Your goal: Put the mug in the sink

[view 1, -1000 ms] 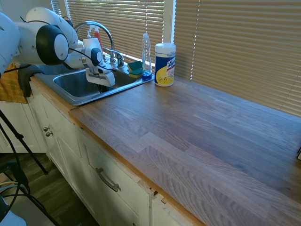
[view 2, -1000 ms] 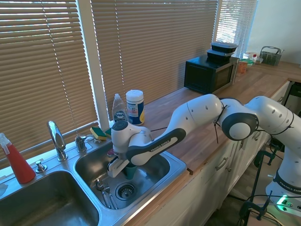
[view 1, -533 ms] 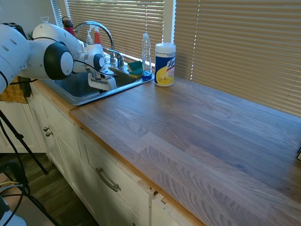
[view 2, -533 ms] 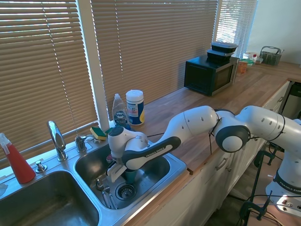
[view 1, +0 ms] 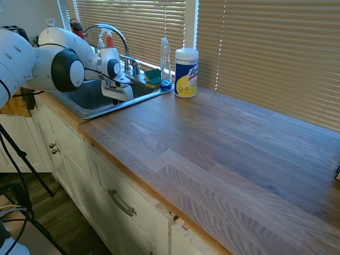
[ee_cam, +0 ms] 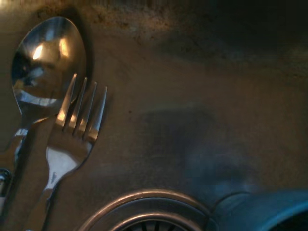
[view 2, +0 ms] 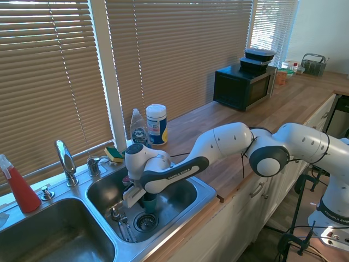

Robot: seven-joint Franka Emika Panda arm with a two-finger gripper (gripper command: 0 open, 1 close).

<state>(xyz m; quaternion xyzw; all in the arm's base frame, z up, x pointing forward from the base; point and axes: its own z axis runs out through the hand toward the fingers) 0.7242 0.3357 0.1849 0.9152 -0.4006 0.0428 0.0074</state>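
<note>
Over the last second my gripper (view 2: 143,197) has lowered the small teal-blue tapered mug (view 2: 149,202) into the right basin of the 2-basin stainless steel sink (view 2: 188,184), beside the drain; fingers appear still pinching it, so release remains.

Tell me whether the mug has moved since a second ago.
Yes. In the second exterior view the mug has shifted slightly lower and closer to the drain in the sink.

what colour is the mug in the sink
Teal-blue. The mug shows best in the second exterior view.
</note>
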